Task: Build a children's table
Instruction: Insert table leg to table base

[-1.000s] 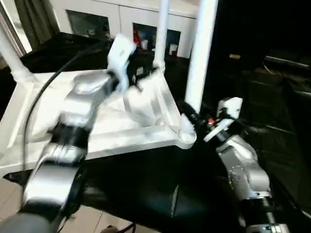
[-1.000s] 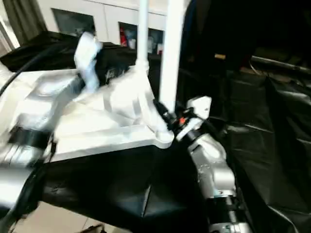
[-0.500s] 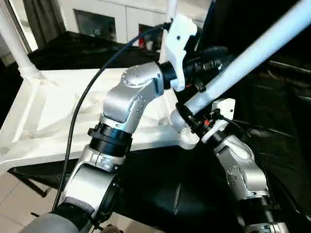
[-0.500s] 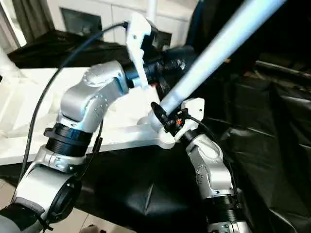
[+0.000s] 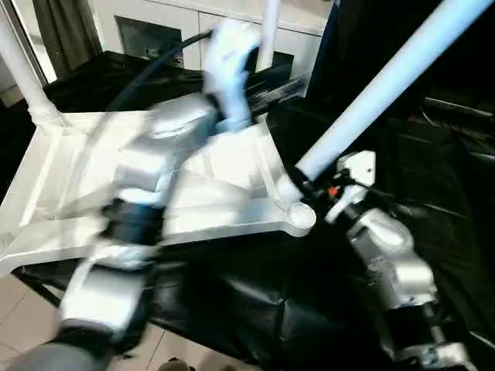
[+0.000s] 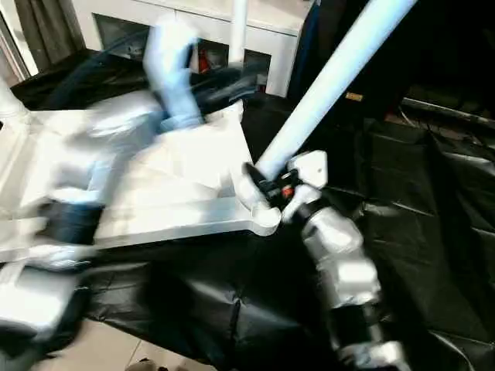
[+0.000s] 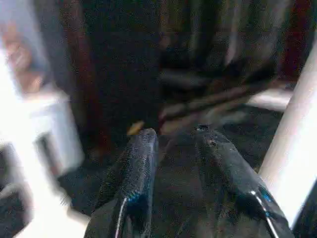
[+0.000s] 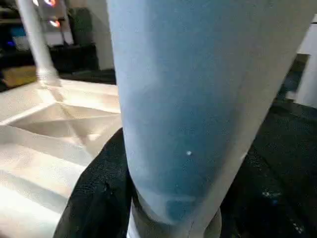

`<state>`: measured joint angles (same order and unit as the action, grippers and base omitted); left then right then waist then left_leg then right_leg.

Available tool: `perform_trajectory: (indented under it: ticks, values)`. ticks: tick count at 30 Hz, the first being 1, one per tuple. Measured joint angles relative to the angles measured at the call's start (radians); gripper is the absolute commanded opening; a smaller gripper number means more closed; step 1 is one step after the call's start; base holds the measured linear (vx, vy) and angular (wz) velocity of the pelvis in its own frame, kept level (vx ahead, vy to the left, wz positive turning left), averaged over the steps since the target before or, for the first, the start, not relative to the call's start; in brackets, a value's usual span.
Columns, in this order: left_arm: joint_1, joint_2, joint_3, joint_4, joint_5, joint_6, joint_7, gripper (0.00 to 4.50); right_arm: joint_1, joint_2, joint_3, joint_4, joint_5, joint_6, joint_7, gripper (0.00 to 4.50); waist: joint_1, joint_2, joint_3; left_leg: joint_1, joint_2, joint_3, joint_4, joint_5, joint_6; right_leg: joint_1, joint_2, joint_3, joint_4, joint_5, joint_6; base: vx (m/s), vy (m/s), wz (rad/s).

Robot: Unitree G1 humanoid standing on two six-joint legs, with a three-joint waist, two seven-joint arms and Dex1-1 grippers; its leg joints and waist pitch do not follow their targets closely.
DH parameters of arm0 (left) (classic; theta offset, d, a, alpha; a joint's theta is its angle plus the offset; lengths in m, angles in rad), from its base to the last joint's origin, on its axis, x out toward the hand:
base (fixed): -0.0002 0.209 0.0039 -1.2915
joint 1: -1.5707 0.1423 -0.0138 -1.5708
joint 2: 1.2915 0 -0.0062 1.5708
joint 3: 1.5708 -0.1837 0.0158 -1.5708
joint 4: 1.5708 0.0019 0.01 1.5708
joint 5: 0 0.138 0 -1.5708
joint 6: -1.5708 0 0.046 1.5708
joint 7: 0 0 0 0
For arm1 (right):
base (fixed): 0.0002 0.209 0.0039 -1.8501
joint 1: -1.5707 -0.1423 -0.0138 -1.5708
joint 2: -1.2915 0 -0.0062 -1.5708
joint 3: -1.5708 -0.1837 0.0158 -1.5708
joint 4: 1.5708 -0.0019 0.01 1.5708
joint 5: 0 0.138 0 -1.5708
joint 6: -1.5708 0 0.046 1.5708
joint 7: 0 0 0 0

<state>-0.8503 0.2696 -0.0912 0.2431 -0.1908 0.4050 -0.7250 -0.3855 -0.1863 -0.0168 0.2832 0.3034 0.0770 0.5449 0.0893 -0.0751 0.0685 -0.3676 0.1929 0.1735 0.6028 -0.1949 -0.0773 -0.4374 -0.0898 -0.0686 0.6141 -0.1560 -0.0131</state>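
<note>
White plastic everywhere: the tabletop (image 5: 209,185) lies upside down on a bench draped in black sheeting (image 5: 255,301), ribbed underside up. One leg (image 5: 23,73) stands in the far-left socket and another (image 5: 268,23) rises at the far right corner.

The step in hand looks like fitting the near-right leg (image 5: 387,85). The right claw (image 5: 303,182) is pinching this leg close to its lower end, and the leg leans steeply up and to the right, its foot just beside or touching the near-right socket (image 5: 298,219); whether it has entered the hole cannot be told. In the right wrist view the leg (image 8: 198,99) sits between the dark fingers (image 8: 94,198), with the tabletop beyond.

The left claw (image 7: 176,153) is empty, its fingers slightly spread, the arm blurred over the far part of the tabletop near the far-right leg.

Next, by my reading, the leaning leg must be swung upright so its end lines up with the socket, then pressed or twisted down. The left claw could steady it higher up. A leg pushed in at a slant might jam or tip the tabletop.
</note>
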Motion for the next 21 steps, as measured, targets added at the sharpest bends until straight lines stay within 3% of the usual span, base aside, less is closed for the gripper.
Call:
perform_trajectory:
  ticks: [5, 8, 13, 21]
  values:
    - [0.145, 0.073, -0.17, -0.017, 0.041, 0.018, -0.144, 1.9, -0.033, -0.058, 0.002, 0.025, -0.023, 0.042, 0.01, 1.88, 0.003, -0.009, 0.0, -0.001, -0.001, 0.001, 0.001, 0.001, 0.003, 0.0, -0.001, 0.002, -0.001, 0.0, 0.0, 0.0, 0.0, 0.0]
    - [0.2, 0.047, -0.25, -0.007, 0.052, 0.035, -0.168, 2.06, -0.041, -0.071, -0.004, 0.035, -0.027, 0.052, 0.009, 1.88, 0.003, -0.014, 0.001, -0.003, 0.0, 0.003, 0.001, 0.001, 0.002, 0.0, -0.001, 0.002, -0.001, 0.0, 0.0, 0.0, 0.0, 0.0]
    - [0.189, 0.011, -0.316, 0.085, 0.128, -0.025, -0.182, 2.06, -0.042, -0.074, -0.004, 0.035, -0.027, 0.073, 0.01, 1.88, -0.005, -0.015, 0.001, -0.001, 0.0, 0.001, 0.001, 0.003, -0.001, 0.001, -0.001, 0.002, 0.001, 0.001, 0.002, 0.0, 0.0, 0.0]
    - [0.164, 0.038, -0.358, 0.235, 0.196, -0.056, -0.156, 1.33, -0.001, -0.072, -0.005, 0.001, -0.03, 0.086, 0.008, 1.88, -0.004, -0.01, 0.001, -0.001, 0.0, -0.001, 0.0, 0.005, -0.005, 0.001, 0.0, 0.002, 0.001, 0.003, 0.001, 0.0, 0.0, 0.0]
